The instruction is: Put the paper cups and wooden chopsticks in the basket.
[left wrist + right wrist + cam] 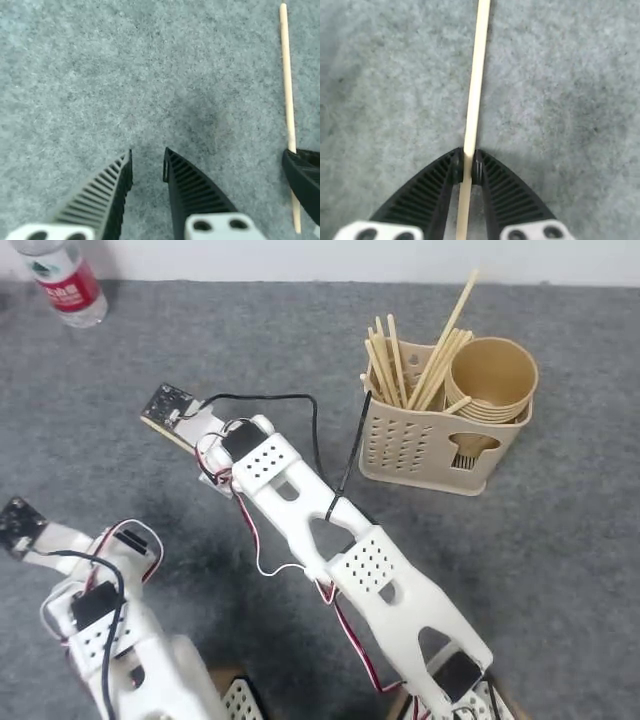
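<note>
Black ribbed fingers of the right tool [468, 160] are pressed together on a single wooden chopstick [477, 75], pinching it near their tips. The pale, straight stick runs on ahead of the tips, low over the grey tabletop [570, 75], which has a fuzzy, felt-like nap; whether the stick touches it, I cannot tell. The left tool [147, 160] hangs just beside it over the same surface, its serrated wedge-shaped fingers parted by a narrow gap with nothing between them.

From the high view, the right arm [330, 530], white perforated plastic trailed by red, white and black wires, stretches slantwise from the near edge toward the middle of the tabletop. The left arm [110, 630] is folded near the lower left corner. Well apart from both tools stands the beige slotted basket [420, 455]. One compartment holds a stack of tan paper cups [495, 375], the other an upright bundle of chopsticks [400, 365]. A clear plastic bottle [65, 280] with a red label stands at the far left corner.
</note>
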`<action>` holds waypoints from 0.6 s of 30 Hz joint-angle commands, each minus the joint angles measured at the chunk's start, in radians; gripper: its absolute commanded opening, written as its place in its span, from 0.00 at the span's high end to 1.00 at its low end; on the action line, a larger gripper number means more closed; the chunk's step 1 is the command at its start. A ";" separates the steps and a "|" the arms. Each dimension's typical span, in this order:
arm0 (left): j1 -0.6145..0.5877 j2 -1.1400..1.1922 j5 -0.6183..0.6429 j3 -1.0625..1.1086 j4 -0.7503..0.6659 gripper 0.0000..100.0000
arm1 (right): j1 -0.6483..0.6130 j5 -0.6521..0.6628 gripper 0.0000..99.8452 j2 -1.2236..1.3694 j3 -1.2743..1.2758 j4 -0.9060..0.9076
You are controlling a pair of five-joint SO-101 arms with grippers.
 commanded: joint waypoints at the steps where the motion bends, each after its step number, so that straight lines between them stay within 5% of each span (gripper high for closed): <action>1: 0.002 -0.014 0.000 -0.019 -0.012 0.91 | -0.005 0.017 0.99 -0.064 -0.157 0.148; 9: 0.002 -0.014 0.000 -0.019 -0.012 0.91 | -0.008 0.046 0.99 -0.157 -0.486 0.414; 18: 0.002 -0.014 0.000 -0.018 -0.012 0.91 | 0.008 0.097 0.99 -0.377 -0.427 0.486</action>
